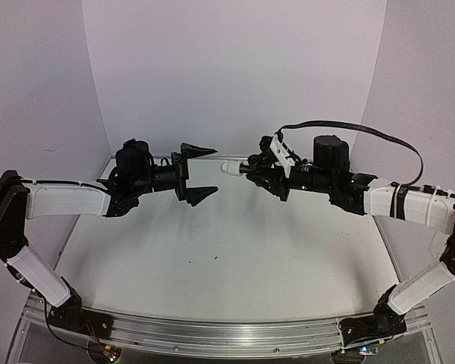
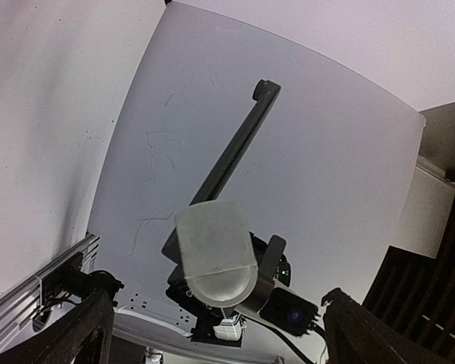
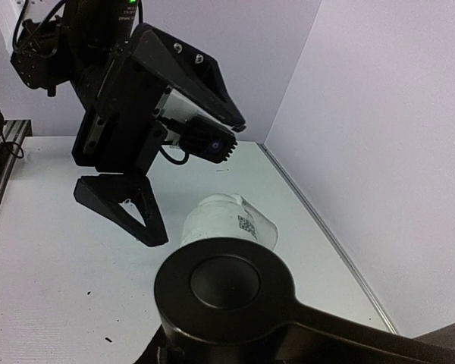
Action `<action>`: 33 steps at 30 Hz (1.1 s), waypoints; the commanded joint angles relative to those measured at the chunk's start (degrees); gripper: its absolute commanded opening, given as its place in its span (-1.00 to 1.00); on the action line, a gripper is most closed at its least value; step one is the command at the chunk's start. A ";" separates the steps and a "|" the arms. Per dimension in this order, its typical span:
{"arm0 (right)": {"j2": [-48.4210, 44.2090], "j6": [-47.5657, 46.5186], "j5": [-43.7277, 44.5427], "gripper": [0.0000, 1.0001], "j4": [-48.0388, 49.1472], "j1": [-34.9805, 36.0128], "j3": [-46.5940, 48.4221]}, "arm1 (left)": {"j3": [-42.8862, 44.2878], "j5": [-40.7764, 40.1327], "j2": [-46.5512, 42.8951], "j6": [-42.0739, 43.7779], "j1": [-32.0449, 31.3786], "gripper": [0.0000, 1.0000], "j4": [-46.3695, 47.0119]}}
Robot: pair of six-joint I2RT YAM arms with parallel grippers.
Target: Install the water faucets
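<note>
Left gripper [image 1: 212, 170] gapes wide — right gripper [image 1: 249, 168] clamps black spout [image 3: 227, 287], white fitting [image 1: 230, 167] ahead

Faucet [image 1: 231, 167] lies between left hand [image 1: 211, 171] and right hand [image 1: 250, 168].

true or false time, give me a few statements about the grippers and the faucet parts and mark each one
1. The left gripper is open and empty. True.
2. The white fitting lies on the table. False: the right gripper holds it in the air.
3. The two grippers face each other. True.
4. The left gripper clamps the fitting. False: it stands apart from it.
5. A black spout sticks out past the fitting. True.
</note>
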 commanded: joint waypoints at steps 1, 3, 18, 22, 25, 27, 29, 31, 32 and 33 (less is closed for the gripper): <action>-2.01 -1.99 0.98 -1.00 7.75 1.79 1.04 | 5.21 -0.58 2.89 -2.35 -1.67 0.96 4.82; -1.35 -2.17 1.33 -1.00 8.03 2.39 1.37 | 6.35 -0.11 4.28 -2.66 -2.12 0.90 4.80; 1.14 8.68 4.83 -1.00 10.68 6.12 2.71 | 11.71 1.76 6.66 8.28 -1.78 -0.21 8.45; 2.02 24.46 5.53 -1.00 10.47 6.11 4.82 | 11.89 1.72 4.95 20.50 -1.04 -0.49 9.86; 2.57 40.52 2.93 -1.00 9.84 5.43 6.64 | 12.59 4.57 3.78 35.51 -0.96 -0.76 12.56; 2.85 50.61 -0.33 -1.00 10.34 5.19 7.28 | 14.03 10.00 3.33 47.27 -1.14 -0.91 13.16; 3.80 61.81 -4.10 -1.00 12.51 5.06 7.79 | 14.25 15.79 2.29 60.98 -1.70 -0.99 13.25; 5.33 74.71 -8.15 -1.00 17.11 5.02 7.88 | 13.10 22.48 0.73 73.81 -2.11 -1.00 13.26; 6.57 80.35 -10.63 -1.00 21.00 5.02 7.84 | 12.67 25.73 0.23 81.02 -2.21 -1.00 13.24; 7.56 86.11 -13.04 -1.00 24.48 5.02 7.74 | 12.20 28.69 -0.18 87.60 -2.17 -1.00 13.25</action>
